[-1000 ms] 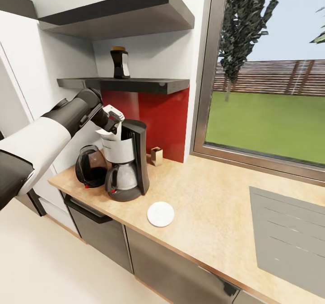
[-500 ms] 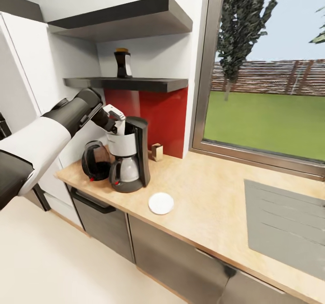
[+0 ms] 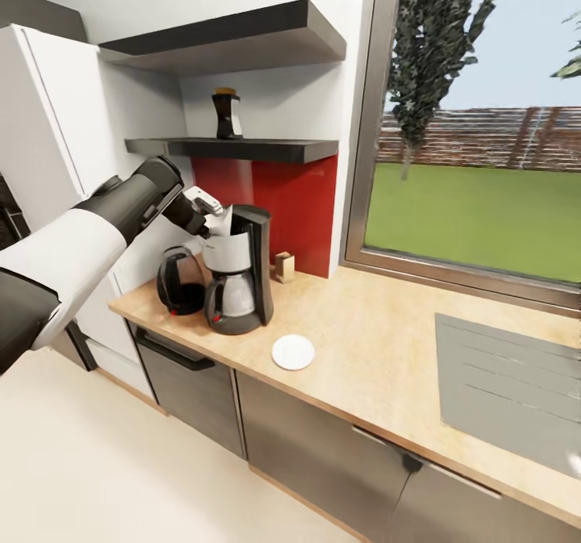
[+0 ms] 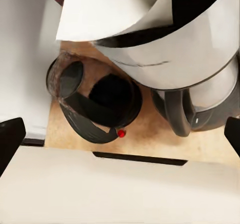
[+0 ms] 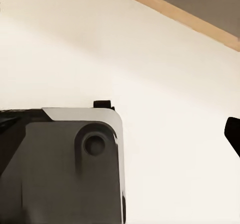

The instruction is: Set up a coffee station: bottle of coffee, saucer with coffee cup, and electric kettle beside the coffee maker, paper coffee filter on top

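The black and white coffee maker [image 3: 240, 275] stands on the wooden countertop [image 3: 379, 349], with the dark electric kettle [image 3: 179, 281] just to its left. A white paper filter [image 4: 112, 6] lies over the coffee maker's top [image 4: 185, 44]. My left gripper [image 3: 211, 206] hovers open just left of and above that top, fingers [image 4: 10, 140] wide apart with nothing between them. The white saucer [image 3: 293, 352] lies near the counter's front edge, right of the coffee maker. The dark bottle of coffee [image 3: 227, 114] stands on the lower wall shelf [image 3: 242, 149]. My right gripper [image 5: 120, 126] hangs open over the pale floor.
A small tan container [image 3: 284, 267] sits against the red backsplash right of the coffee maker. A white tall cabinet [image 3: 56, 139] stands left of the counter. A grey drainboard [image 3: 508, 390] is set into the counter at right, under a large window. My own base [image 5: 70, 169] is below the right gripper.
The whole view has pulled back from the counter, so the camera moved. My left gripper now sits a little left of the coffee maker's top instead of over it.
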Motion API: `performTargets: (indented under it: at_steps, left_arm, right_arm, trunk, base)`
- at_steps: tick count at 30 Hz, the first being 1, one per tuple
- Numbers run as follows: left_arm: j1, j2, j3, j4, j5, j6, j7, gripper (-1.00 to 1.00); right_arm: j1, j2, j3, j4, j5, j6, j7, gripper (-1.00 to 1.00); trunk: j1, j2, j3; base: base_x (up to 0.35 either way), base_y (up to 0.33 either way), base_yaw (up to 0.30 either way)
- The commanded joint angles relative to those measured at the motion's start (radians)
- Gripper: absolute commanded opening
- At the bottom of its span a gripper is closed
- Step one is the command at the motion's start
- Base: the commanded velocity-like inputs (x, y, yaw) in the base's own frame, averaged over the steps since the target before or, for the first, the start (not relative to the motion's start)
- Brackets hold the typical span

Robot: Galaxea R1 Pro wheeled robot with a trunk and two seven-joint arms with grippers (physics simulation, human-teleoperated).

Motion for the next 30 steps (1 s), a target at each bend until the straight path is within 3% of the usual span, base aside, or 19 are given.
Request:
performTargets:
  at_steps: [1,10,13,15,17,18,19,21,22,23,26,28,30]
  left_arm:
    - [-0.001,0.002,-0.005,-0.002,-0.010,0.001,-0.011,1.00]
    - [0.012,0.037,-0.006,0.011,-0.007,0.000,-0.013,1.00]
    - [0.052,0.070,0.017,0.010,0.007,-0.002,-0.016,1.00]
    - [0.087,0.088,0.054,0.007,0.018,-0.004,-0.014,1.00]
    - [0.177,0.110,0.159,0.001,0.026,-0.050,-0.011,1.00]
    - [0.191,0.113,0.176,0.001,0.027,-0.062,-0.011,1.00]
    - [0.233,0.124,0.226,-0.001,0.027,-0.098,-0.010,1.00]
    - [0.295,0.144,0.287,-0.002,0.028,-0.142,-0.011,1.00]
    - [0.362,0.160,0.337,-0.002,0.028,-0.188,-0.012,1.00]
    - [0.379,0.163,0.348,-0.002,0.028,-0.201,-0.012,1.00]
    - [0.557,0.172,0.464,-0.002,0.028,-0.346,-0.011,1.00]
    - [0.631,0.172,0.517,-0.002,0.030,-0.413,-0.011,1.00]
    - [0.755,0.171,0.626,-0.001,0.031,-0.536,-0.011,1.00]
  right_arm:
    - [-0.001,0.001,-0.006,0.001,0.010,-0.004,0.000,1.00]
    - [-0.001,0.001,-0.006,0.001,0.010,-0.003,0.000,1.00]
    - [-0.001,0.001,-0.006,0.001,0.010,-0.003,0.000,1.00]
    - [-0.001,0.001,-0.006,0.002,0.010,-0.003,0.000,1.00]
    - [-0.001,0.001,-0.006,0.002,0.011,-0.003,0.000,1.00]
    - [-0.001,0.001,-0.006,0.002,0.011,-0.003,0.000,1.00]
    - [-0.001,0.001,-0.006,0.002,0.011,-0.003,0.000,1.00]
    - [-0.001,0.001,-0.006,0.002,0.012,-0.003,0.000,1.00]
    - [-0.001,0.001,-0.006,0.002,0.012,-0.003,0.000,1.00]
    - [-0.001,0.001,-0.006,0.002,0.012,-0.003,0.000,1.00]
    - [-0.001,0.001,-0.006,0.002,0.012,-0.003,0.000,1.00]
    - [-0.001,0.001,-0.006,0.002,0.012,-0.003,0.000,1.00]
    - [-0.001,0.001,-0.006,0.002,0.012,-0.003,0.000,1.00]
  trunk:
    - [0.000,-0.002,-0.002]
    - [0.000,-0.002,-0.002]
    - [0.000,-0.002,-0.002]
    - [0.000,-0.002,-0.002]
    - [0.000,-0.002,-0.002]
    - [0.000,-0.002,-0.002]
    - [0.000,-0.002,-0.002]
    - [0.000,-0.002,-0.002]
    - [0.000,-0.002,-0.002]
    - [0.000,-0.002,-0.002]
    - [0.000,-0.002,-0.002]
    - [0.000,-0.002,-0.002]
    - [0.000,-0.002,-0.002]
  base:
    - [-0.286,0.118,0.000]
    - [-0.227,0.217,0.000]
    - [-0.027,0.295,0.000]
    - [-0.009,0.300,0.000]
    - [-0.002,0.290,0.000]
    - [-0.001,0.275,0.000]
    - [-0.001,0.235,0.000]
    - [0.000,0.142,0.000]
    - [0.000,0.045,0.000]
    - [0.000,0.036,0.000]
    - [0.000,0.010,0.000]
    - [0.000,0.002,0.000]
    - [0.000,0.000,0.000]
